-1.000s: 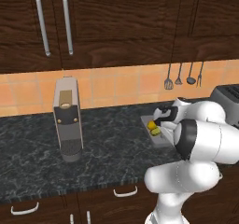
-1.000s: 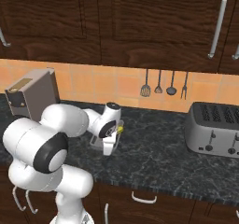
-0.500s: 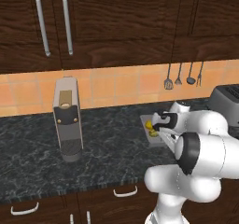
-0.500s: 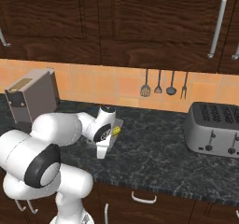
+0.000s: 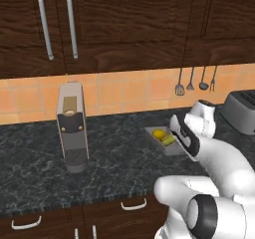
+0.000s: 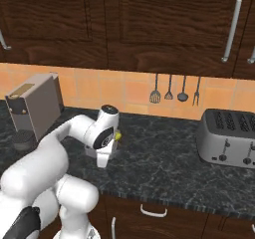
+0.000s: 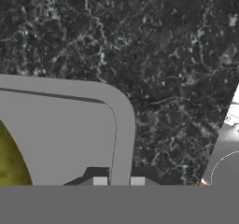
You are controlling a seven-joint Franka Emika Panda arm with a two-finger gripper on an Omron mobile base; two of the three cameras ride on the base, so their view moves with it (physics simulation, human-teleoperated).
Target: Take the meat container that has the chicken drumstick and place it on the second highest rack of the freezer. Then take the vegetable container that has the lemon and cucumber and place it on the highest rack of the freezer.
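One vegetable container [image 5: 172, 144] sitting on counter [image 5: 114, 153] right of coffee machine [image 5: 72, 126], lemon [image 5: 158, 133] and cucumber [image 5: 168, 140] lying inside. Gripper [image 7: 118, 181] pinching rim, jaws clamped together across wall. Tray looking rigid, light, shallow; edge grip probably tipping under load, contents likely rolling.

Matt grey tray [image 7: 70, 125], marbled stone counter [image 7: 154, 41]

- coffee machine [image 5: 71, 127] sat left on the counter [image 5: 114, 153]
- vegetable container [image 5: 168, 144] lay right of it (lemon [image 5: 158, 133] and cucumber [image 5: 169, 140] inside)
- toaster [image 6: 228, 138] stood far right
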